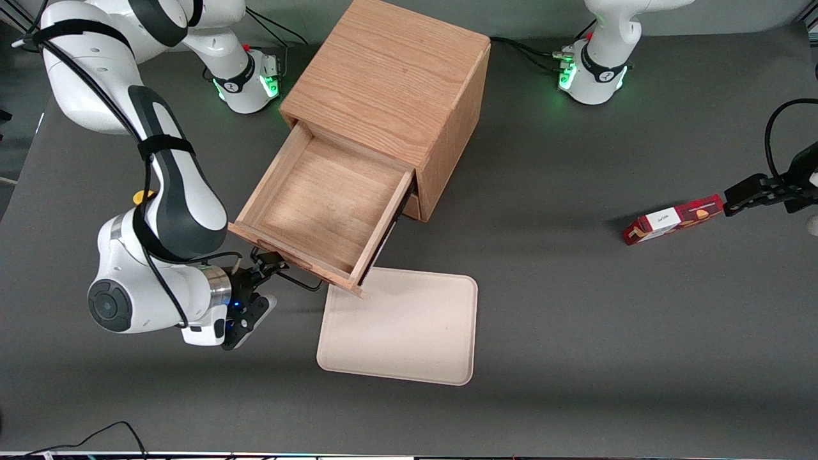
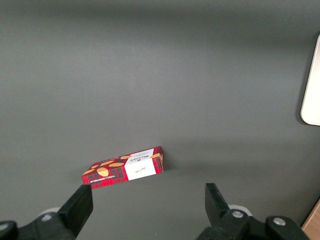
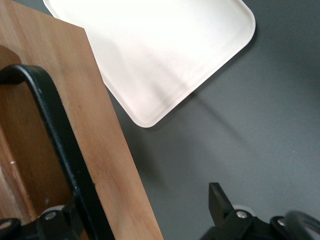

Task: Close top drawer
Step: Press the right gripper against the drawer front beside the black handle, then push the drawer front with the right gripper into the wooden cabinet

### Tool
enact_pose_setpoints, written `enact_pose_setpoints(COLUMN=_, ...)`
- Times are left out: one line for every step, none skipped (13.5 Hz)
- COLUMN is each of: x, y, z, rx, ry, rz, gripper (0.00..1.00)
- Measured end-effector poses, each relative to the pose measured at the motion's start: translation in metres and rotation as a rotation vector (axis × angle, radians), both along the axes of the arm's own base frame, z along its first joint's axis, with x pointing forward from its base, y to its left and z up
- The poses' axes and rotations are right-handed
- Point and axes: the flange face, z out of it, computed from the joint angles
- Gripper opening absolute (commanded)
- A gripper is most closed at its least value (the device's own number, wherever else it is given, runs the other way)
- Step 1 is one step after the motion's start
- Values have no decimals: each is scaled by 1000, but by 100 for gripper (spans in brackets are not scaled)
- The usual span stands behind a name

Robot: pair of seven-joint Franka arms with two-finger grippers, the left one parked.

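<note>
Top drawer (image 1: 323, 204) pulled far out but still in cabinet (image 1: 390, 96). Tool (image 1: 255, 281) at its front, fingers spread, one by the handle (image 3: 60, 145). Risk: an off-centre push at the corner skews the drawer, jamming it or shoving the cabinet toward 12 o'clock.

Dark grey matte counter (image 1: 575, 332) fills view; even overhead light, soft shadows; black cable (image 1: 96, 436) at near edge.
</note>
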Motion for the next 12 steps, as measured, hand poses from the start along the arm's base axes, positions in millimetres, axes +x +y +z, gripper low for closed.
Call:
enact_pose_setpoints(x=0, y=1, z=-2, rx=0, ry=3, rz=2, gripper=100)
enact_pose_setpoints(x=-1, y=2, z=-3, rx=0, ry=6, rz=4, gripper=100)
enact_pose_setpoints(x=-1, y=3, z=-4, rx=1, ry=9, rz=6, gripper=100)
enact_pose_setpoints(x=-2, y=5, z=-4, rx=1, ry=10, rz=8, gripper=100)
enact_pose_setpoints(x=-2, y=6, z=-4, rx=1, ry=11, rz=11, gripper=100)
enact_pose_setpoints(x=-3, y=8, z=-3, rx=2, ry=13, rz=14, gripper=100)
enact_pose_setpoints(x=-4, y=10, z=-3, rx=4, ry=15, rz=19, gripper=100)
enact_pose_setpoints(x=-5, y=13, z=-3, rx=7, ry=17, rz=25, gripper=100)
enact_pose_setpoints(x=-6, y=17, z=-2, rx=10, ry=18, rz=30, gripper=100)
enact_pose_setpoints(x=-8, y=21, z=-2, rx=13, ry=19, rz=36, gripper=100)
enact_pose_setpoints(x=-9, y=24, z=-1, rx=17, ry=20, rz=41, gripper=100)
enact_pose_setpoints(x=-10, y=27, z=-1, rx=18, ry=23, rz=46, gripper=100)
